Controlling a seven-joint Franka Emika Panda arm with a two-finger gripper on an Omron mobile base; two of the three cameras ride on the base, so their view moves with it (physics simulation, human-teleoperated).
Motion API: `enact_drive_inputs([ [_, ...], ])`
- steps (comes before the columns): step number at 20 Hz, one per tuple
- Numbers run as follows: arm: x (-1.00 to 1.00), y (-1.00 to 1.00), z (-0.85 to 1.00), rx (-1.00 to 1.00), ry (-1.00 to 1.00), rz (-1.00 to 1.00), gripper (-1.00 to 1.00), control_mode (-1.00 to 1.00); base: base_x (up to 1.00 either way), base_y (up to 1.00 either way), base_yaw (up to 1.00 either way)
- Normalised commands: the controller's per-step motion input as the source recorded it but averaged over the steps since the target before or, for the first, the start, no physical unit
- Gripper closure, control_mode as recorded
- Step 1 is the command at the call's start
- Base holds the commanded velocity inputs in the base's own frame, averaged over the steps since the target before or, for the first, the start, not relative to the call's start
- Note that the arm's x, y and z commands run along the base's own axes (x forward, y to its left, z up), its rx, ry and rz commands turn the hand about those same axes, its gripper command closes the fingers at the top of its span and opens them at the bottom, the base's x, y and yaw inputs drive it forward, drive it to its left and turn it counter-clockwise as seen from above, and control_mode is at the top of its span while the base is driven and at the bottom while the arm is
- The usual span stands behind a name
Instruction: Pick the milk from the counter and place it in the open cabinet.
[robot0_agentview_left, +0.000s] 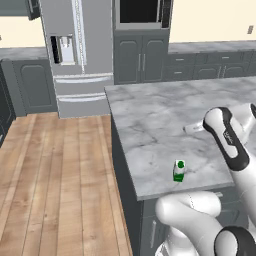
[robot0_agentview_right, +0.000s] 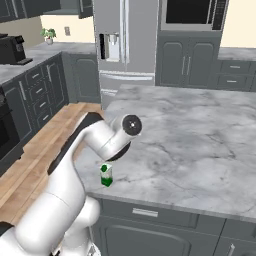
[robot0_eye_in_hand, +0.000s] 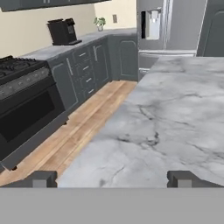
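The milk (robot0_agentview_left: 179, 170) (robot0_agentview_right: 106, 175), a small white carton with a green band and cap, stands upright on the marble counter (robot0_agentview_left: 160, 115) (robot0_agentview_right: 200, 130) close to its front edge. My arm's wrist (robot0_agentview_left: 225, 132) (robot0_agentview_right: 120, 135) hangs over the counter just above and behind the carton. The gripper (robot0_eye_in_hand: 112, 178) is open, its fingertips (robot0_eye_in_hand: 43, 178) far apart with nothing between them. It points level across the counter (robot0_eye_in_hand: 175, 109) towards the fridge, so the milk is out of the hand view. The open cabinet is partly in view, at the top edge left of the fridge.
A steel fridge (robot0_agentview_left: 80, 55) (robot0_agentview_right: 122, 40) stands beyond the counter, with a built-in microwave (robot0_agentview_left: 140, 12) to its right. A stove (robot0_eye_in_hand: 22, 100) and a coffee machine (robot0_eye_in_hand: 61, 31) line the left wall. Wooden floor (robot0_agentview_left: 55, 175) runs left of the counter.
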Motion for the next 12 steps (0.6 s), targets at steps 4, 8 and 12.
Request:
enact_drive_inputs([
  [4,0.00,-0.02,-0.50,0.00,-0.20,0.01,-1.00,-1.00,0.00,0.00,0.00],
  [8,0.00,0.00,-0.55,-0.04,-0.08,0.03,-1.00,-1.00,0.00,0.00,0.00],
  [12,0.00,-0.06,-0.11,-0.13,0.00,0.11,-1.00,-1.00,0.00,0.00,0.00],
])
